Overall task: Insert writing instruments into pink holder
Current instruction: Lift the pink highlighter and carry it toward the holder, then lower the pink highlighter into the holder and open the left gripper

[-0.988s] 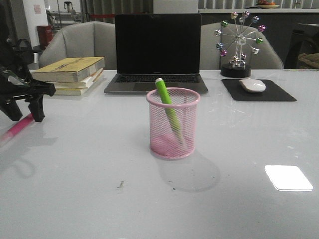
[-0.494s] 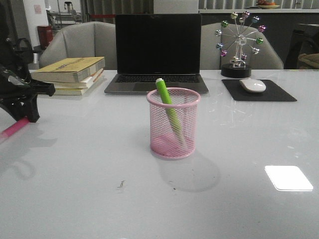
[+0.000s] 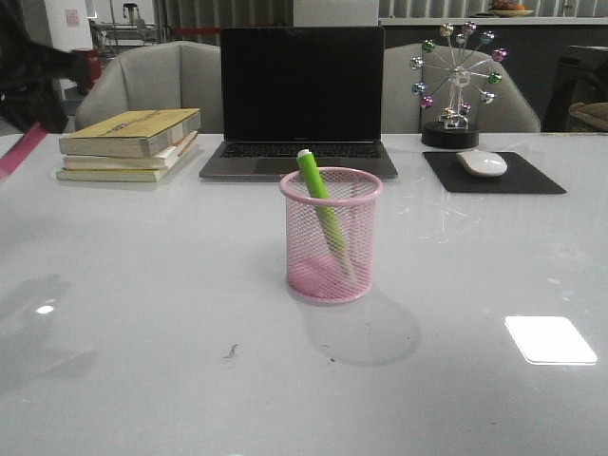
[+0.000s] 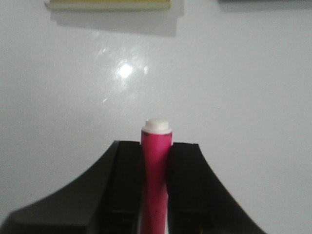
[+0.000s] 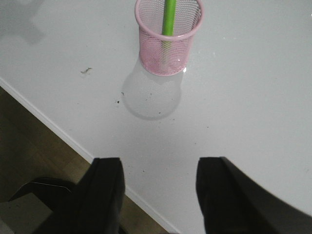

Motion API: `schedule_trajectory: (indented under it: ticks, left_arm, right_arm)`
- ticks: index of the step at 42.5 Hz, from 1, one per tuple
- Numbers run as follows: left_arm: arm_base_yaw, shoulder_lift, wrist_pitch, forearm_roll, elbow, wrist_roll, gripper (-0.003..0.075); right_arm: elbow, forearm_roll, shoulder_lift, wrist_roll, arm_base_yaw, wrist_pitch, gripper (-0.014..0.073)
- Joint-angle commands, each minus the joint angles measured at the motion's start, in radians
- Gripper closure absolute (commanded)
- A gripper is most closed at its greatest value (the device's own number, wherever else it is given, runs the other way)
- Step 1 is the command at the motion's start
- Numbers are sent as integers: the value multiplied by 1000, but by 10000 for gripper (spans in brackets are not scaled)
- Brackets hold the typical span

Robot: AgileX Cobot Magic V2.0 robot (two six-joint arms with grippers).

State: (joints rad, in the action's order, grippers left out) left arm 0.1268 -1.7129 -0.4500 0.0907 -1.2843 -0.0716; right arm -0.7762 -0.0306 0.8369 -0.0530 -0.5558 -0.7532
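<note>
The pink mesh holder [image 3: 331, 236] stands mid-table with the lime green marker [image 3: 319, 203] leaning inside it, its pale end above the rim. In the right wrist view the holder [image 5: 168, 36] and green marker [image 5: 169, 17] lie ahead of my right gripper [image 5: 161, 168], which is open and empty over the table's front edge. My left gripper [image 4: 156, 151] is shut on the magenta marker [image 4: 156, 170], whose white end points toward the books at the back. In the front view only a blurred dark part of the left gripper [image 3: 38, 85] and a strip of magenta marker [image 3: 21, 150] show at the far left, raised off the table.
A stack of books [image 3: 133, 142] lies at the back left, a laptop [image 3: 301, 100] behind the holder. A mouse [image 3: 482, 162] on a black pad [image 3: 492, 173] and a ball ornament [image 3: 458, 81] stand at the back right. The table's front edge [image 5: 58, 129] runs under the right gripper.
My left gripper has lifted the magenta marker off the table, rising up and out toward the upper left edge of the front view. The holder and green marker have not moved.
</note>
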Motion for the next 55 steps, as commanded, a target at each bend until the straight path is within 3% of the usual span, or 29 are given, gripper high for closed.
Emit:
schedule_trajectory:
  ticks: [1,14,22,28,42,55]
  left_arm:
    - [49,192,227,13,127,-4,629]
    - [307,478,754,51,484,-3,629]
    - [516,406,995,51,497,-3,629]
    - [607,280,1215,51,469,2,629]
    - [672,-6,1244,40,244,2,629]
    - [672,-138,1245,40,208,2,629]
  right_arm:
    - [-27,10,-5,2,1,56,138]
    - [-27,10,-5,2,1,56,138]
    - [-27,10,-5,2,1,56,138]
    - [-27,10,-5,2,1,56,138]
    - [-27,10,-5,2,1,56,138]
    - [-27,10,-5,2,1,56,138]
